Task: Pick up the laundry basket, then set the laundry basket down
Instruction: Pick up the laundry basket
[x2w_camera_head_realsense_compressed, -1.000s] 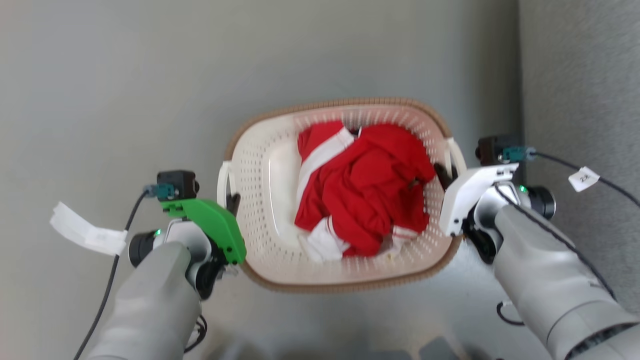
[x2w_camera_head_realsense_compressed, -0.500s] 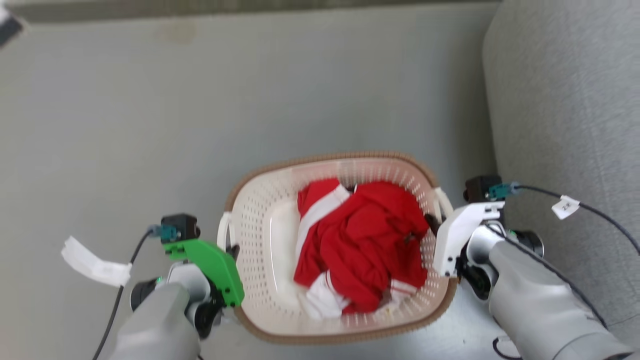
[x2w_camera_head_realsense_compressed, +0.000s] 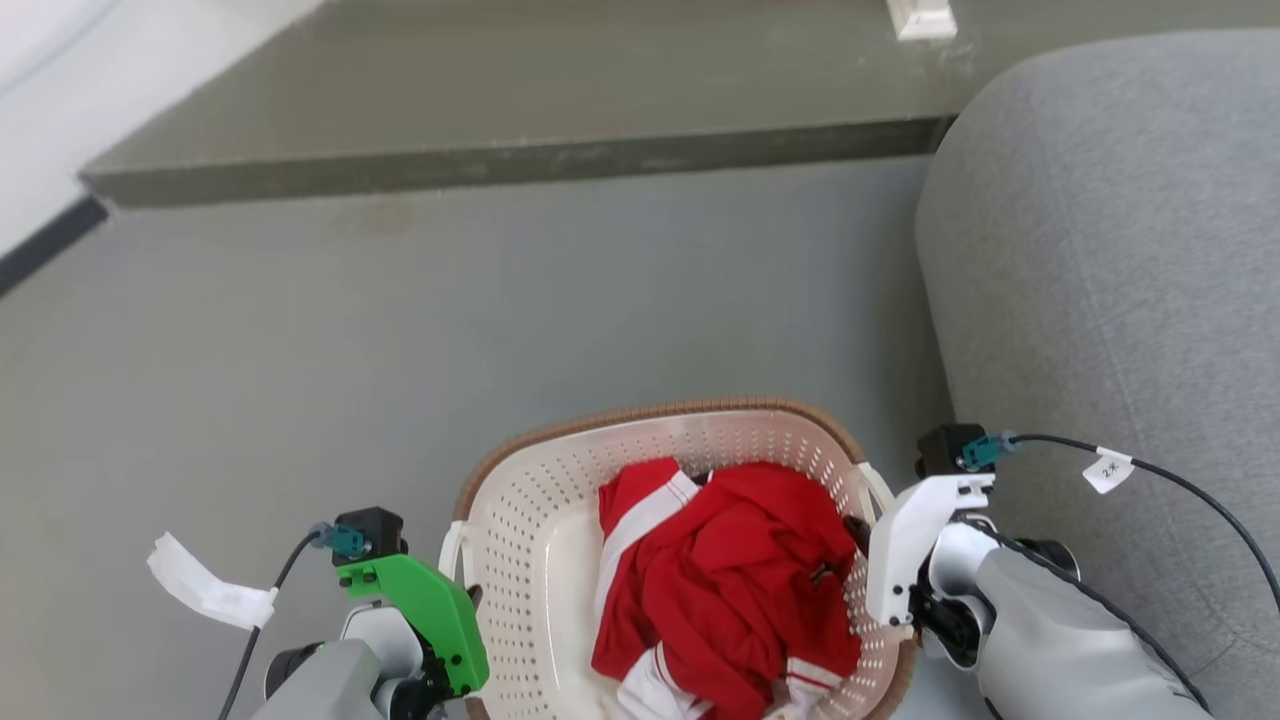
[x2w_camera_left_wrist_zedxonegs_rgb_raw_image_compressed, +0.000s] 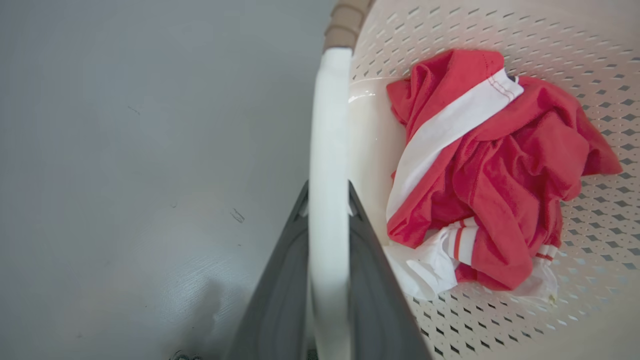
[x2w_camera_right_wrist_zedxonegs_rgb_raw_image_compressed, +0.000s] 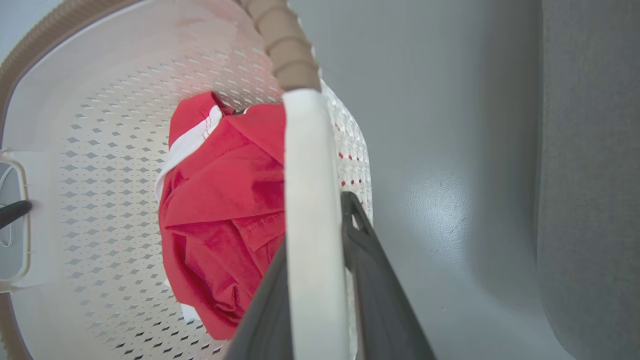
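The laundry basket (x2w_camera_head_realsense_compressed: 520, 520) sits at the bottom middle of the head view, cream-white and perforated with a brown rim (x2w_camera_head_realsense_compressed: 660, 410), and holds a crumpled red and white garment (x2w_camera_head_realsense_compressed: 730, 590). My left gripper (x2w_camera_head_realsense_compressed: 468, 596) is shut on the basket's left handle (x2w_camera_head_realsense_compressed: 450, 545). In the left wrist view the white handle (x2w_camera_left_wrist_zedxonegs_rgb_raw_image_compressed: 327, 125) runs between the dark fingers (x2w_camera_left_wrist_zedxonegs_rgb_raw_image_compressed: 280, 285) of that gripper (x2w_camera_left_wrist_zedxonegs_rgb_raw_image_compressed: 327, 195). My right gripper (x2w_camera_head_realsense_compressed: 858, 528) is shut on the right handle (x2w_camera_head_realsense_compressed: 880, 490). In the right wrist view that handle (x2w_camera_right_wrist_zedxonegs_rgb_raw_image_compressed: 305, 165) is clamped by my right gripper (x2w_camera_right_wrist_zedxonegs_rgb_raw_image_compressed: 320, 220).
A grey upholstered sofa (x2w_camera_head_realsense_compressed: 1100, 250) rises close on the right. A dark raised ledge (x2w_camera_head_realsense_compressed: 500, 165) crosses the back, with a white wall and black baseboard (x2w_camera_head_realsense_compressed: 50, 235) at the far left. Grey floor (x2w_camera_head_realsense_compressed: 400, 350) lies ahead of the basket.
The head camera has moved, so the basket and both grippers now sit lower in the picture, and the ledge and more of the sofa have come into view. Both grippers keep their hold on the handles.
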